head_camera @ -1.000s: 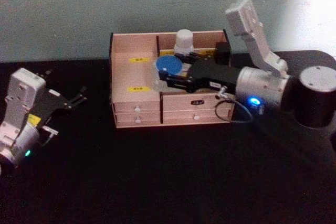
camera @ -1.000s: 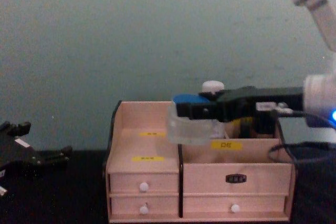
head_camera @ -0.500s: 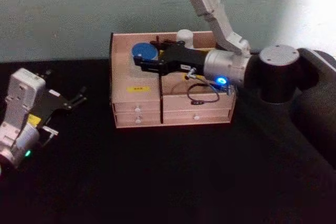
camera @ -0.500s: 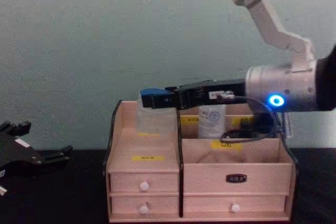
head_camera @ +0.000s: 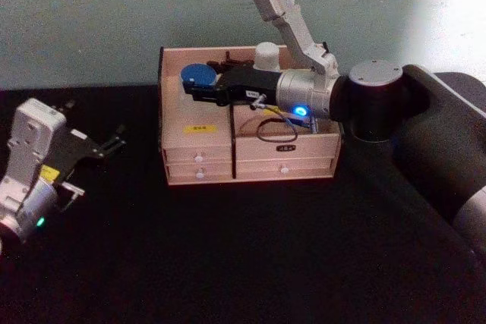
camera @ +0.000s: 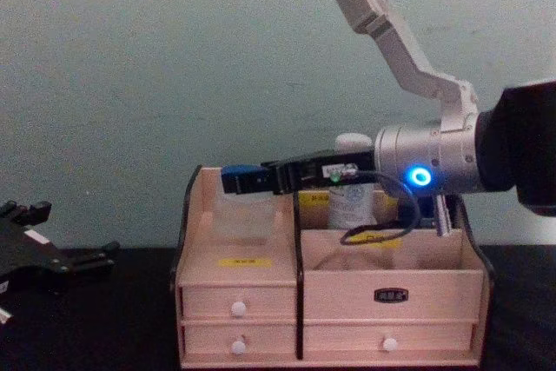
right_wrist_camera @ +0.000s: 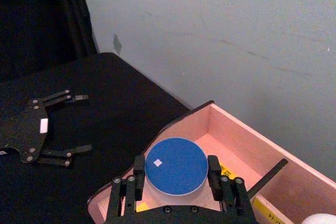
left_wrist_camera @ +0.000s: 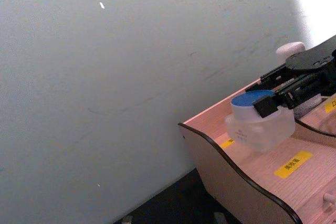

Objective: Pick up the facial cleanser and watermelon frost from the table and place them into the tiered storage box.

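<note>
My right gripper [head_camera: 199, 86] is shut on a clear jar with a blue lid [head_camera: 197, 75], one finger on each side of the lid [right_wrist_camera: 176, 165]. It holds the jar [camera: 248, 215] in the back left compartment of the tiered storage box [head_camera: 175, 166], about midway between the box's left wall [left_wrist_camera: 236, 182] and the centre divider. I cannot tell whether the jar rests on the shelf. A white-capped bottle [head_camera: 266, 55] stands upright in the back right compartment [camera: 352, 202]. Which item is the facial cleanser and which the watermelon frost I cannot tell. My left gripper [head_camera: 114, 142] is parked open at the table's left.
The box stands at the back of a black table [head_camera: 243, 263], close to a pale wall [head_camera: 91, 20]. A black cable [head_camera: 267, 128] loops from the right wrist over the box's front right compartment. My right arm [head_camera: 372, 100] stretches over the box's right half.
The right gripper has carried the jar left, from above the centre divider to the back left compartment, and a little lower. The left arm has stayed put.
</note>
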`<move>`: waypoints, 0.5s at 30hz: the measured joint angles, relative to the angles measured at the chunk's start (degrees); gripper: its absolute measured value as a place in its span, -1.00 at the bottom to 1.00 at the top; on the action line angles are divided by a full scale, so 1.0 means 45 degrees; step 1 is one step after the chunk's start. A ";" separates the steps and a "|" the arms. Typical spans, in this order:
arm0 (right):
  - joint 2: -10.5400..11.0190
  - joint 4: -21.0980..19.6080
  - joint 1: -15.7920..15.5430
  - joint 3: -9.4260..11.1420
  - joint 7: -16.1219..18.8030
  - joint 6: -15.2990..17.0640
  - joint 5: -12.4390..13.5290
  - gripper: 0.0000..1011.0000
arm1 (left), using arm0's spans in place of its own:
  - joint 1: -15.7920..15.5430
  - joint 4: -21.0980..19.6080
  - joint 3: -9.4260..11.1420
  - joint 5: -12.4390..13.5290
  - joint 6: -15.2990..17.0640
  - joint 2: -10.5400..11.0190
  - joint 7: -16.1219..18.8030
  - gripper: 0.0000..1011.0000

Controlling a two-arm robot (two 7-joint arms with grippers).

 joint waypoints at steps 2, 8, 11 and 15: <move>-0.0055 0.0126 0.0028 0.0001 0.0018 -0.0007 -0.0052 0.42 | 0.0000 0.0000 0.0000 0.0000 0.0001 0.0000 -0.0001 0.98; -0.0214 0.0490 0.0100 0.0028 0.0073 -0.0030 -0.0322 0.42 | 0.0000 0.0000 0.0000 0.0000 0.0001 -0.0001 0.0000 0.98; -0.0243 0.0547 0.0114 0.0030 0.0117 -0.0037 -0.0412 0.42 | 0.0000 0.0000 0.0001 0.0001 0.0000 0.0000 0.0000 0.98; -0.0254 0.0557 0.0114 0.0007 0.0168 -0.0048 -0.0630 0.42 | 0.0000 0.0000 0.0000 0.0000 0.0000 0.0000 0.0000 0.98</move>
